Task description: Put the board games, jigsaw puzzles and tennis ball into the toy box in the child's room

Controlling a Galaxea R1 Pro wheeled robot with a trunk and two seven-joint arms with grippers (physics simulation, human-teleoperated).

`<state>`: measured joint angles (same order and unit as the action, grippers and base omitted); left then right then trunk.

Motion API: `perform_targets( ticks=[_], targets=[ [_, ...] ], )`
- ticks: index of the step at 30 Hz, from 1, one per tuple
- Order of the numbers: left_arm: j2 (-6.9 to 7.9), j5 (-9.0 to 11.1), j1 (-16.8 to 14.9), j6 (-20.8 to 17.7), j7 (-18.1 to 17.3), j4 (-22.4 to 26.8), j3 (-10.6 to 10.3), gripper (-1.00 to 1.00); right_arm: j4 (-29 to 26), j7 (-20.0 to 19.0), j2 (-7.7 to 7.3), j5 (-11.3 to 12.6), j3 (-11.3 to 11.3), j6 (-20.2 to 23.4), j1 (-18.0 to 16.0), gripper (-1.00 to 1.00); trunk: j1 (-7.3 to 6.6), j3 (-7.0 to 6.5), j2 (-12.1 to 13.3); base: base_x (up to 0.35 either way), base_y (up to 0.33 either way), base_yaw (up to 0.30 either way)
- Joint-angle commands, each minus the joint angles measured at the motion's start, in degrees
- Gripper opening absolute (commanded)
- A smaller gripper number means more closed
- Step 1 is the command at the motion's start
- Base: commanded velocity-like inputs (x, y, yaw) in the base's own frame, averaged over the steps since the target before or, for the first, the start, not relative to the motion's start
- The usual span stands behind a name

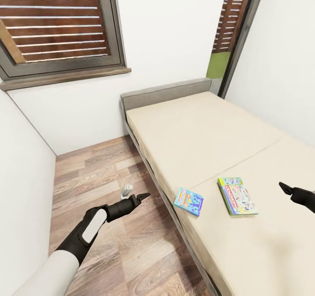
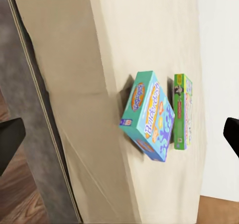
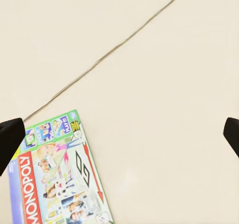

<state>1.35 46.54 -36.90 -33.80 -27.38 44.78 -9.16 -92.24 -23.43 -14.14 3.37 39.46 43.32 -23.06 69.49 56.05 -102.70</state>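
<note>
I am standing at the side of the bed (image 1: 205, 129), both arms held out low and forward, which I judge puts them ready to reach over the mattress for the two games lying near its edge. My left gripper (image 1: 141, 197) hangs over the wood floor in the lower left of the head view, just short of the bed frame; its wrist view shows the two fingertips at opposite edges with wide space between, so it is spread apart and holding nothing. My right gripper (image 1: 286, 187) comes in at the right edge of the head view, above the mattress, and its wrist view likewise shows the tips far apart and empty.

The blue board game (image 1: 188, 201) lies flat close to the mattress's near edge, in the lower middle of the head view, between my two grippers and nearer the left one. The green board game (image 1: 237, 195), a Monopoly box, lies flat just to its right, apart from it, near my right gripper and a little to its left
</note>
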Motion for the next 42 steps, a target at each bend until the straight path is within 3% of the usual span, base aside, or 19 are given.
perform_targets(
  ticks=[1, 27, 42],
  targets=[
    [0.09, 0.44, -0.08, -0.08, 0.0, -0.4, -0.13, 1.0, -0.04, -0.16, -0.09, 0.36, 0.09, 0.43, -0.16, 1.0, 0.22, 0.23, -0.44, 0.0, 0.0, 0.0],
    [0.05, 0.47, -0.27, 0.67, -1.0, -2.1, -0.19, 1.0, -0.04, -0.89, -1.28, 0.45, 0.09, 0.46, -0.57, 1.0, 5.93, 4.89, -10.86, 0.0, 0.0, 0.0],
    [-0.4, 0.39, -0.26, 1.93, -0.5, -1.98, -0.41, 1.0, -0.04, -0.91, -1.47, 0.49, 0.09, 0.53, -0.56, 1.0, 5.93, 4.89, -10.86, 0.0, 0.0, 0.0]
  ],
)
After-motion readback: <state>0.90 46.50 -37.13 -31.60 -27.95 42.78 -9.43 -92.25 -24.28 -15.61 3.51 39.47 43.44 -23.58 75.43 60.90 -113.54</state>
